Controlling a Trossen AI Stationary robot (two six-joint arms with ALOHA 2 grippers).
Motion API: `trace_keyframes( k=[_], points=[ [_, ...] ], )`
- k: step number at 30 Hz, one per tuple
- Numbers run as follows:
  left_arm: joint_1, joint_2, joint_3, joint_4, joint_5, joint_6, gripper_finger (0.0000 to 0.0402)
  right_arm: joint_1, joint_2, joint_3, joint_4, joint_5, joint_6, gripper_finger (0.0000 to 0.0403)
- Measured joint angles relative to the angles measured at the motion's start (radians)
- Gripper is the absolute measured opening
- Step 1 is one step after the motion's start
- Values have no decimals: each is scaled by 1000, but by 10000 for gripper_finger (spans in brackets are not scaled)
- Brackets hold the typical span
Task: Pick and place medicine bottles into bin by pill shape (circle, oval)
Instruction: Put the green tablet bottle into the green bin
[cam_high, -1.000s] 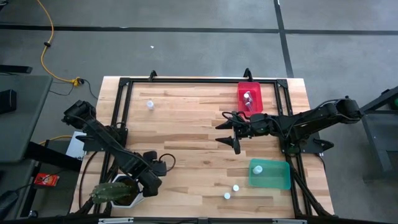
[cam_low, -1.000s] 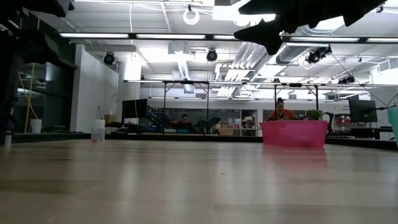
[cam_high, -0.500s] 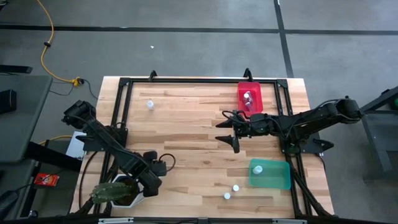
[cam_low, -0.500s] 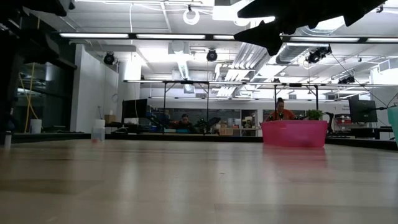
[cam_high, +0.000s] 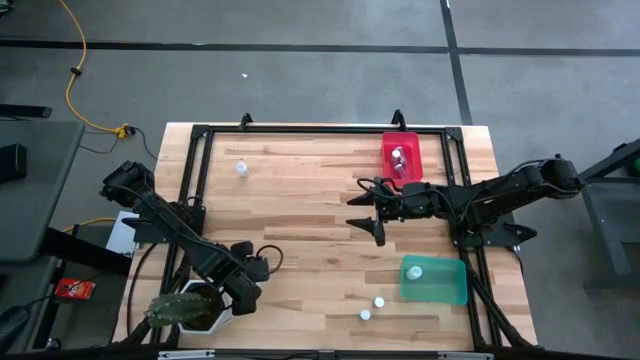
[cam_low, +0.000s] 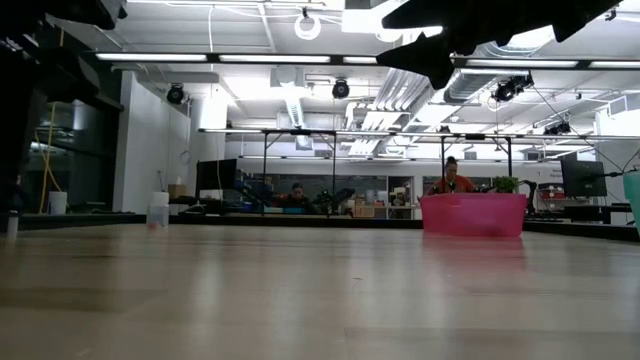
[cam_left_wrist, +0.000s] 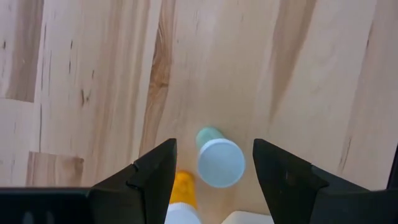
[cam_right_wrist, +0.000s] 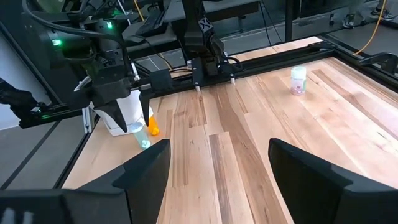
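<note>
My left gripper (cam_high: 243, 296) hangs open at the table's near left, pointing down over two medicine bottles beside a white plant pot (cam_high: 196, 310). In the left wrist view its fingers stand on either side of a white-capped pale green bottle (cam_left_wrist: 220, 163) without touching it. An orange bottle (cam_left_wrist: 181, 187) lies close beside that one. My right gripper (cam_high: 362, 216) waits open and empty above the middle of the table. Loose bottles stand at the far left (cam_high: 240, 168) and near the front edge (cam_high: 380, 301), (cam_high: 365, 314).
A red bin (cam_high: 388, 158) at the far right holds bottles. A green bin (cam_high: 446, 290) at the near right holds one bottle (cam_high: 415, 270). A black frame (cam_high: 300, 130) runs round the table. The pot with its plant (cam_high: 172, 308) crowds my left gripper.
</note>
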Motion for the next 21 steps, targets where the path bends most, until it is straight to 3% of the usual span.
trace_keyframes(
  k=[12, 21],
  points=[
    [6, 60, -1, 14, 46, -62, 200, 0, 0, 0, -1, 12, 1, 263],
    [5, 60, -1, 13, 21, -75, 196, 0, 0, 0, -2, 13, 1, 263]
  ],
)
